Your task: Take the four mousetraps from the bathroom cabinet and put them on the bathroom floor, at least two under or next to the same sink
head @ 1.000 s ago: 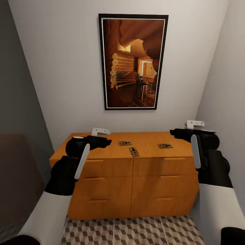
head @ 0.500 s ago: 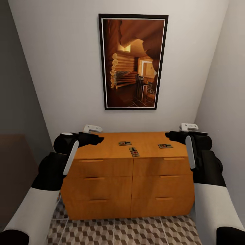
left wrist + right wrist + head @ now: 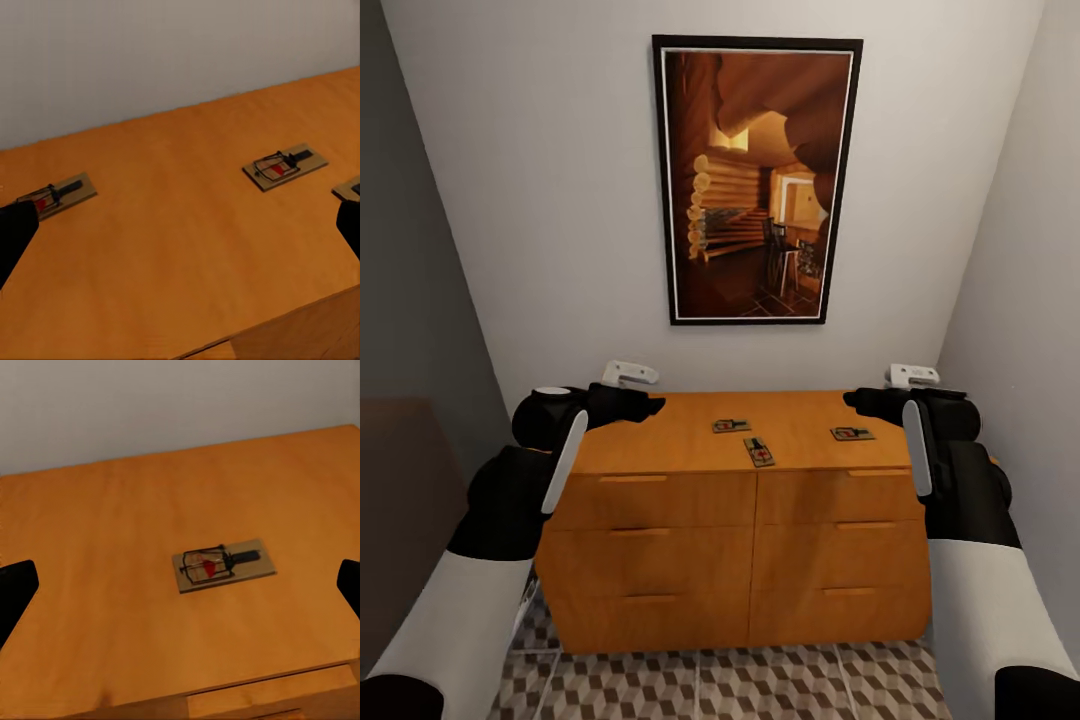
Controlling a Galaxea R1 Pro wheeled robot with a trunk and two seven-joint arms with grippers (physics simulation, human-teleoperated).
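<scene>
i'm facing the orange wooden dresser (image 3: 750, 520) with four mousetraps (image 3: 758, 451) in sight on its top, none lifted yet, so the task looks barely started; the cube-pattern bathroom floor (image 3: 710, 690) below is where they must go. left tool (image 3: 180, 225) and right tool (image 3: 180, 585) both hover spread wide, holding nothing, the right one aimed at one trap (image 3: 223, 565).

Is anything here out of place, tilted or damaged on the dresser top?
Nothing looks damaged or spilled. Four mousetraps lie flat on the orange dresser: two toward the left, one nearer the front edge and turned at an angle to it, one toward the right. They lie scattered, not lined up.
</scene>
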